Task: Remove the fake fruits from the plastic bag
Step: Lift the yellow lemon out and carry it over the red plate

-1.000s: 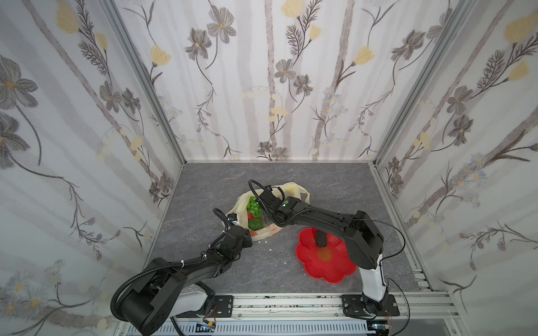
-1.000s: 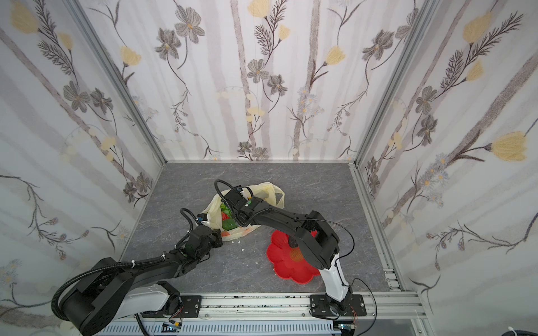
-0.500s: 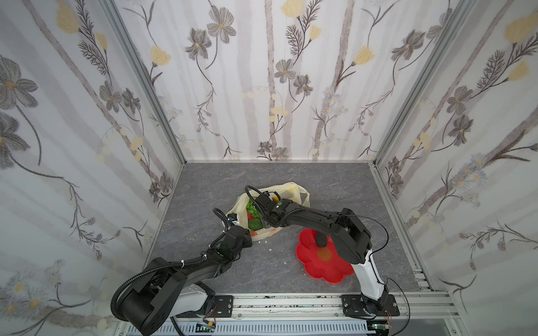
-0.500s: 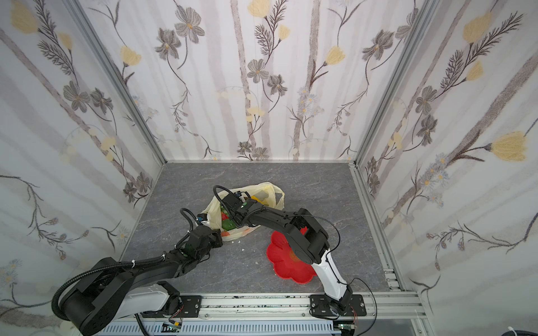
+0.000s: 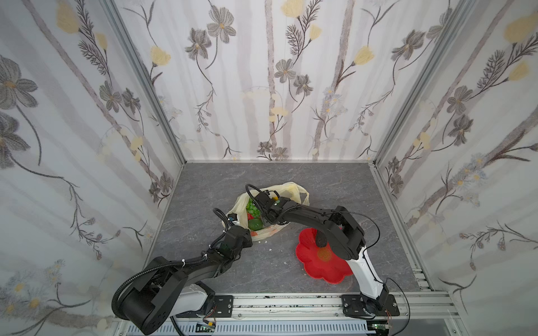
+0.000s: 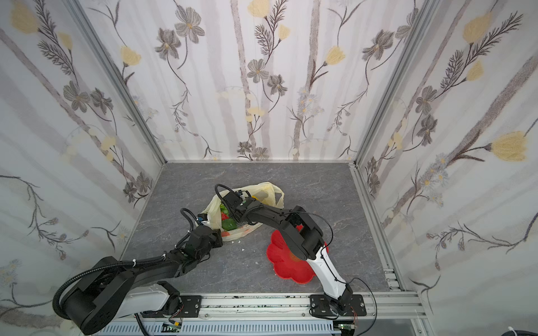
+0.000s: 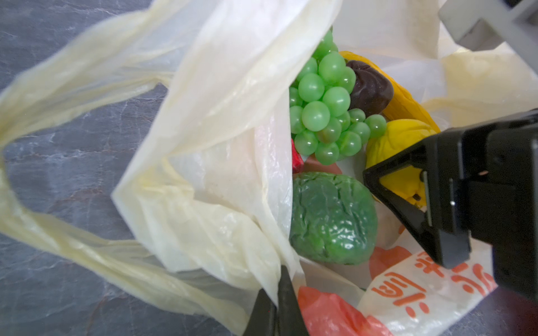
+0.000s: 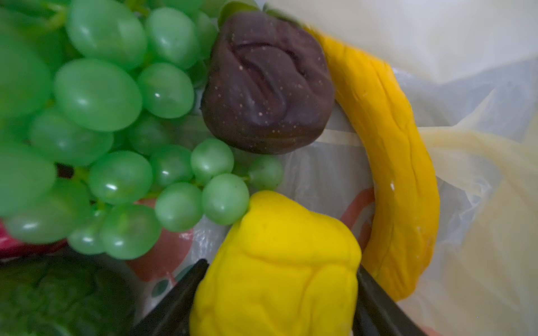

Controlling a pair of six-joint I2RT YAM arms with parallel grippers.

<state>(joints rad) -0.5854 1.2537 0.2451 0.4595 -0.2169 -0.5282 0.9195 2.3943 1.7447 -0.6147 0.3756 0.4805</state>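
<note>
The plastic bag [image 5: 291,189] lies mid-table with its mouth open. My left gripper [image 7: 278,279] is shut on the bag's near rim and holds it up. Inside lie the fake fruits: a green grape bunch [image 8: 116,131], a dark brown piece [image 8: 267,81], a yellow banana [image 8: 398,174], a bumpy green fruit [image 7: 332,218], a bit of red strawberry [image 7: 297,157] and a yellow lemon [image 7: 398,139]. My right gripper [image 8: 281,264] reaches into the bag, with one finger pressing on each side of the lemon, which still rests on the bag's bottom.
A red flower-shaped dish [image 5: 323,261] sits on the grey table right of the bag, partly under my right arm. Patterned walls enclose the table on three sides. Small white crumbs [image 5: 270,249] lie in front of the bag.
My right gripper has pushed deeper into the bag and its jaws have narrowed onto the lemon. The left gripper has kept its hold on the bag's rim.
</note>
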